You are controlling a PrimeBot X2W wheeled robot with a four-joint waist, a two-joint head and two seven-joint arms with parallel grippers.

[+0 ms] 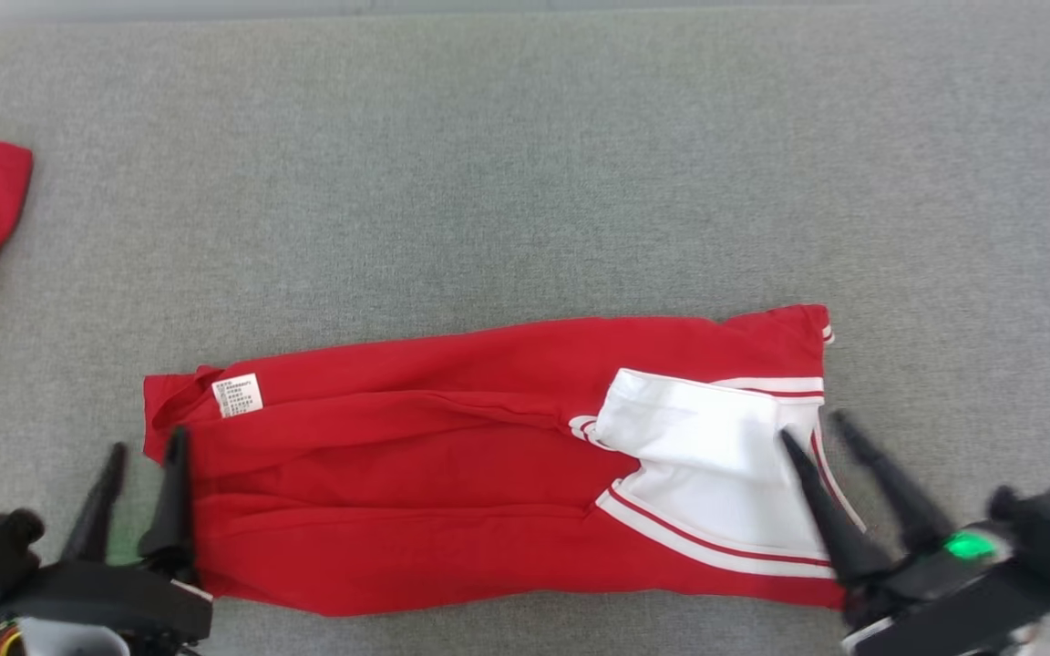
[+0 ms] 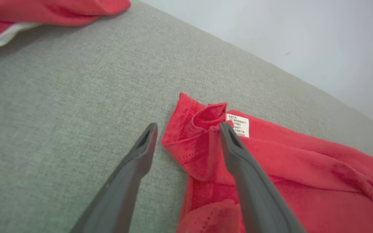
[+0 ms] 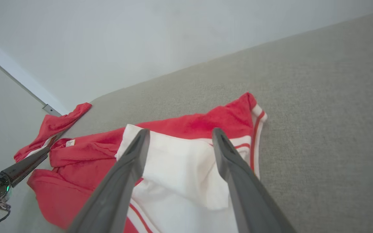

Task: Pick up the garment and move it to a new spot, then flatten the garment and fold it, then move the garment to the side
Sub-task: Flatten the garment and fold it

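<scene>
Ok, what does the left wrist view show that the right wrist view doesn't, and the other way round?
Left wrist: the garment's bunched corner between the open left gripper's fingers. Right wrist: the open right gripper over the white striped panel. Both: the red garment, its care label, the left gripper, the grey surface, a second red cloth.
</scene>
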